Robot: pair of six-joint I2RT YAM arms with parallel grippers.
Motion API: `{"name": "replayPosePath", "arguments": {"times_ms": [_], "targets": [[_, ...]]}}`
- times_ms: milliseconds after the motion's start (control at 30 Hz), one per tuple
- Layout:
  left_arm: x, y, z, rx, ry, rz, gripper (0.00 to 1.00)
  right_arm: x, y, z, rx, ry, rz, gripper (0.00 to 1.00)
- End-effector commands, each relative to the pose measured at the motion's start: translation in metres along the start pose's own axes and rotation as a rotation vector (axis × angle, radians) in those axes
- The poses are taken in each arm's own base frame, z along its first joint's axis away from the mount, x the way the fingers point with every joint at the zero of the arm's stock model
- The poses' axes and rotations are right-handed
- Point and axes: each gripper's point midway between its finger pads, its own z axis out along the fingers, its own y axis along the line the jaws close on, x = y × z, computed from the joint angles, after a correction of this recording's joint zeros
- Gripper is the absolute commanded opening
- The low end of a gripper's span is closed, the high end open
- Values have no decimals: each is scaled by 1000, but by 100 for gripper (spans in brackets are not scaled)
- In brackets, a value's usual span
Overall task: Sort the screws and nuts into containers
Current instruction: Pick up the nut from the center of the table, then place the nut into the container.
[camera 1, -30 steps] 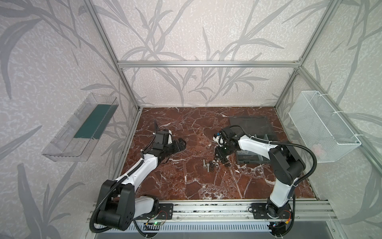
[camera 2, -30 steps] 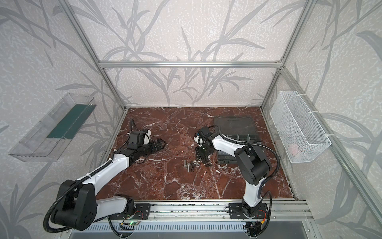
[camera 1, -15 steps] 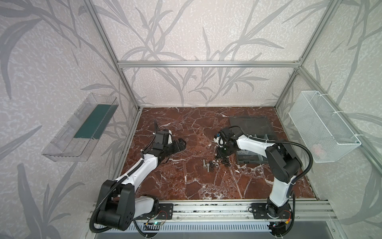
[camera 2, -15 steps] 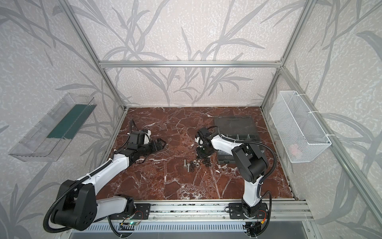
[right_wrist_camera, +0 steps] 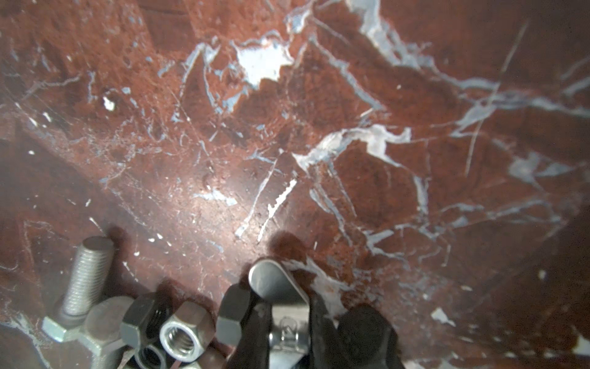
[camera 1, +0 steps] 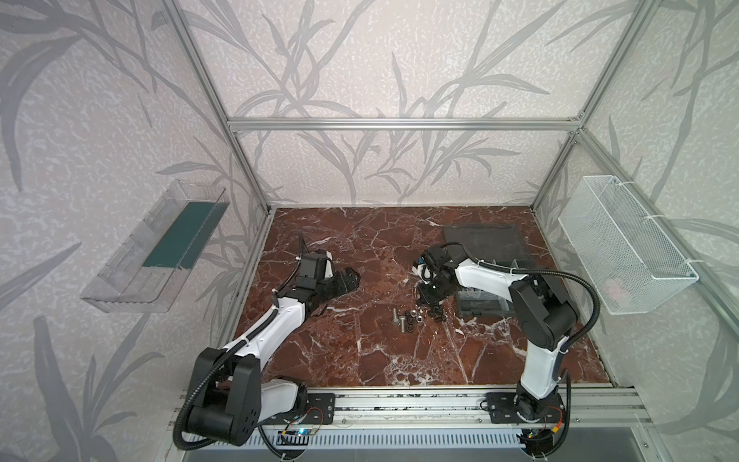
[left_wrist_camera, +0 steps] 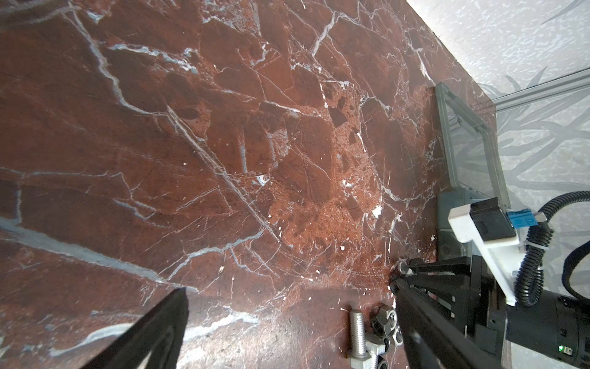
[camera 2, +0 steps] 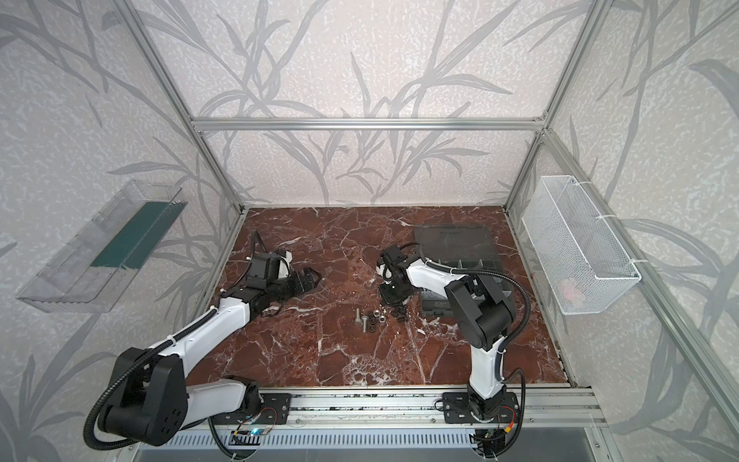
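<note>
Some screws & nuts lie in one small pile near the middle of the table, & some are already in the box. In a top view 2 silver screws lie side by side, w/ the nuts touching them on the side toward the R arm. Some nuts are shiny, some dark.

The R gripper points down at the edge of the pile. Its fingers are pinching a silver piece. It looks like a screw, but it is too blurry to be sure. A dark nut from the pile touches one finger. In the L wrist view the R gripper's tips sit low by the table w/ a bit of silver btw them.

The box is just beside the R gripper, on the side away from the pile. Its lid lies open & flat behind it. The R arm hides most of the box's little bins.

The L gripper hangs over bare table, well apart from the pile. Its fingers are spread wide & hold no thing.

A wire basket hangs on the wall by the R arm. A clear tray w/ a green strip hangs on the wall by the L arm.
</note>
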Motion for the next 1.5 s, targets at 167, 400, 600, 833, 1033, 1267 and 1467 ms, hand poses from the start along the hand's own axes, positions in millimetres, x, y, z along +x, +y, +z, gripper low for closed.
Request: {"name": "replayPosePath", "arguments": {"times_ms": [167, 400, 600, 833, 1033, 1267, 1467], "targets": [[0, 1, 0, 3, -3, -3, 99, 16, -7, 6, 25, 67, -3, 10], [1, 1, -1, 2, -3, -4, 99, 2, 6, -12, -35, -12, 5, 0], [-1, 1, -4, 1, -11, 4, 99, -26, 17, -58, -88, -163, 15, 0], [0, 1, -3, 6, -8, 0, 99, -29, -17, -116, 22, -264, 76, 0], [1, 0, -2, 9, -8, -2, 99, -6, -78, -139, 172, -268, 218, 0], [1, 0, 0, 14, -2, -5, 99, 21, -127, -146, 275, -246, 351, 0], [1, 0, 0, 14, -2, -6, 99, 29, -141, -137, 298, -201, 385, 0]]}}
